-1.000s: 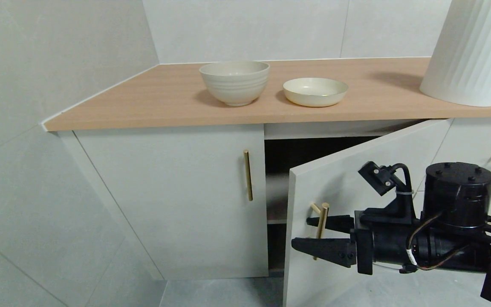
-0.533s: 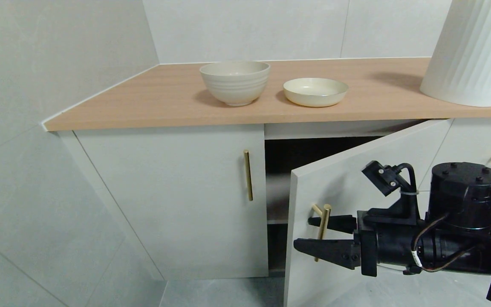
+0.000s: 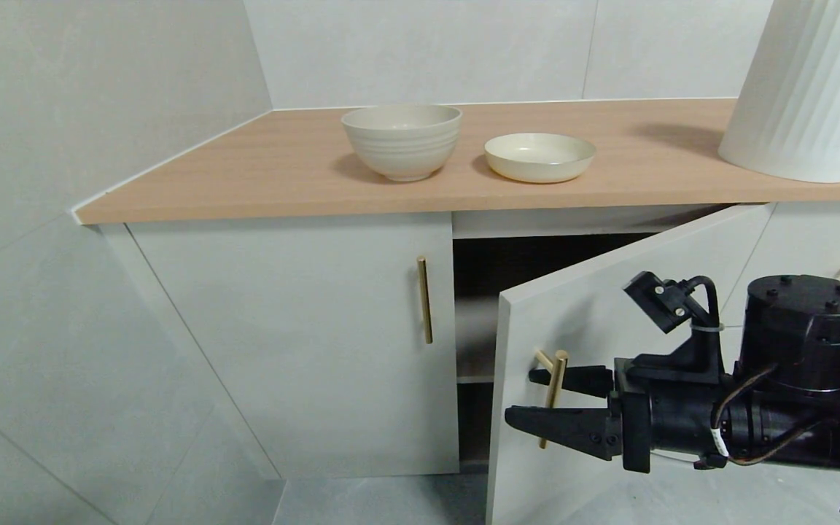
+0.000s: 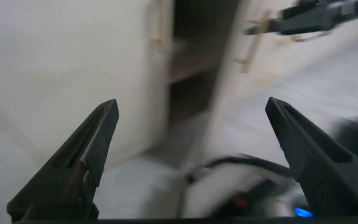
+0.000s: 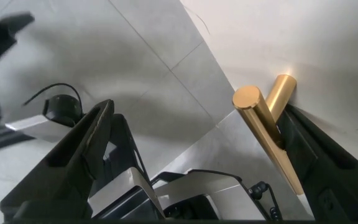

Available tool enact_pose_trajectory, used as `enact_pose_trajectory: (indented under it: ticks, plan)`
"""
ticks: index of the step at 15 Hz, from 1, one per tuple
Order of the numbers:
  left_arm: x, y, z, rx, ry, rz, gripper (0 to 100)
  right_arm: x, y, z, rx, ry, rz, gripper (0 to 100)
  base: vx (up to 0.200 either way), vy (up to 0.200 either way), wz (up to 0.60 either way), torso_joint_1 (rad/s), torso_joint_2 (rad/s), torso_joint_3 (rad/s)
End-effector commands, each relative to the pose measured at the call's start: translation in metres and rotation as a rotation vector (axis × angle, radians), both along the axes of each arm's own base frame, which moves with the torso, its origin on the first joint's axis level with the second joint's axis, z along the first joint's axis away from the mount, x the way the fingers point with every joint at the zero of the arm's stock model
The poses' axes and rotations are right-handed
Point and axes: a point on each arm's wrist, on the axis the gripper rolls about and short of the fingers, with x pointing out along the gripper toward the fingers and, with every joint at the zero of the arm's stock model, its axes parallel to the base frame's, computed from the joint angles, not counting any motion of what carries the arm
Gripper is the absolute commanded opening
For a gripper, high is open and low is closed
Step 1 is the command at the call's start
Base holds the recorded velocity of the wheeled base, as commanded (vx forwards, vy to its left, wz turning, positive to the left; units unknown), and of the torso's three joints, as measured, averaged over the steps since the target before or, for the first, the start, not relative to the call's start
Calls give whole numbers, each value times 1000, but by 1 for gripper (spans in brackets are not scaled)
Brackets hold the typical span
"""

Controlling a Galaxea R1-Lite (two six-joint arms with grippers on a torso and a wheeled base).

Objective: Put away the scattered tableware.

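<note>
A ribbed cream bowl (image 3: 401, 140) and a shallow cream dish (image 3: 539, 156) sit side by side on the wooden countertop (image 3: 281, 175). Below them the right cabinet door (image 3: 609, 292) hangs partly open. My right gripper (image 3: 522, 397) is open at the door's gold handle (image 3: 553, 394), one finger on each side of the bar. In the right wrist view the gold handle (image 5: 263, 121) lies close against one finger of the right gripper (image 5: 197, 109). My left gripper (image 4: 191, 102) is open and holds nothing, low near the floor, facing the cabinet.
A tall white ribbed container (image 3: 814, 87) stands at the countertop's right end. The left cabinet door (image 3: 296, 343) is closed, with a vertical gold handle (image 3: 425, 299). A shelf (image 3: 472, 375) shows inside the dark opening. Tiled walls close off the left side.
The right gripper has barely moved, and the right door is open about as far as before. The bowl and the dish have not moved.
</note>
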Motion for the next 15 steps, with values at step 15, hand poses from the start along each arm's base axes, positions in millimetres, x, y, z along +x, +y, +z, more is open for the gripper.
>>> enact_pose_trajectory:
  ticks: [15]
  plan:
    - [213,-94,-1,50,343,-409,100,-3,0,-1,-3,1,7,100,0,0,0,0,0,0]
